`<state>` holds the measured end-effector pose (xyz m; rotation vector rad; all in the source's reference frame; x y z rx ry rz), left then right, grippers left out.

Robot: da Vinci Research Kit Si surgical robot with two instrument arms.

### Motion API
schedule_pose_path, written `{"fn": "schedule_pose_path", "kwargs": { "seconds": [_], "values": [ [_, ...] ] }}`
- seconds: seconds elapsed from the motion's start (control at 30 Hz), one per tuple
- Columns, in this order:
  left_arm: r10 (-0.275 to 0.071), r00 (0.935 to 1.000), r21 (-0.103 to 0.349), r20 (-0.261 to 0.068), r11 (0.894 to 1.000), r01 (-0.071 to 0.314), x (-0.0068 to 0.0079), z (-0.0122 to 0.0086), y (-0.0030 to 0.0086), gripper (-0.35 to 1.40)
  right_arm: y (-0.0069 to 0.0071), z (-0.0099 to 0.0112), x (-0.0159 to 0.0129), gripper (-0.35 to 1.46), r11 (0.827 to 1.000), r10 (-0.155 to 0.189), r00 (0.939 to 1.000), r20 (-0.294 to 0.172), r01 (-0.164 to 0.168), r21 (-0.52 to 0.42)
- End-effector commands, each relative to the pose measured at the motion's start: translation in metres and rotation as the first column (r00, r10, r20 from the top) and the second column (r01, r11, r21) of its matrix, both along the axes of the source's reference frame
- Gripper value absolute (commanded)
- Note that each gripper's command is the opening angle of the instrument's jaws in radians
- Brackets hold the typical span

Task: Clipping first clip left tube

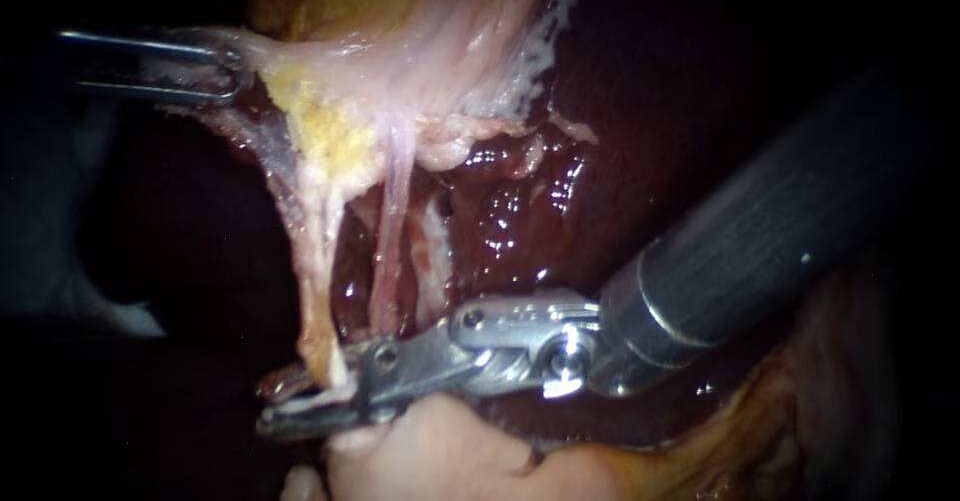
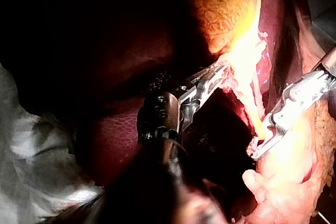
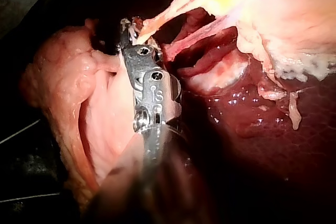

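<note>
Left tube [image 1: 312, 271]: a thin pale strand, drawn taut from the yellow fat [image 1: 325, 126] at the far side down toward the near edge. Its near end passes in between the jaws of the right instrument.
Right instrument [image 1: 285, 403]: comes in low from the right. Its jaws stand slightly apart astride the tube's near end, with a gap showing, so they are not pressed onto it. I cannot tell whether a clip sits loaded in them.
Right tube [image 1: 392, 231]: a pinker strand just right of the left one, apart from it and outside the jaws.
Left instrument [image 1: 215, 66]: at the far left, its jaws closed on the edge of the pale tissue sheet [image 1: 420, 71], holding it out to the left.
Liver [image 1: 510, 211]: dark red and wet, behind and to the right of both tubes.
Pale lump [image 1: 440, 451]: soft tissue at the near edge, touching the underside of the right instrument.
Step in hand: likely seating the jaws before closing.
Doing it well: see both jaw tips past the tube, keep them square across it, and keep the left instrument's tension steady while they close slowly.
Watch for: the pale lump or stray membrane being caught in the bite, and the right tube being drawn in.
</note>
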<state>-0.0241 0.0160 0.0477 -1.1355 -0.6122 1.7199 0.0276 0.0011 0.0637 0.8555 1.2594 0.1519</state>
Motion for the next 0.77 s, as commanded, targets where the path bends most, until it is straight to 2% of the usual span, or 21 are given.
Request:
{"fn": "schedule_pose_path", "kwargs": {
  "seconds": [0.03,0.13,0.33,0.77],
  "values": [
    [-0.001,1.0000,0.000,0.000,1.000,0.001,0.0000,0.0000,0.0000,-0.35,-0.0001,0.0000,-0.0001,-0.35,1.000,-0.004,1.0000,-0.004,0.004,0.002],
    [-0.001,1.0000,0.000,0.000,1.000,0.001,0.0000,0.0000,0.0001,-0.35,-0.0001,0.0001,-0.0001,-0.35,1.000,-0.010,0.9999,0.012,0.010,0.019],
    [0.000,1.0000,0.000,0.000,1.000,0.000,0.0000,0.0000,0.0001,-0.35,-0.0004,0.0003,-0.0001,-0.35,0.999,-0.051,0.9986,0.011,0.051,0.018],
    [-0.001,1.0000,0.000,0.000,1.000,0.001,0.0000,0.0001,0.0002,-0.35,-0.0003,0.0005,-0.0002,-0.35,0.999,-0.052,0.9986,0.009,0.052,0.015]
  ]
}}
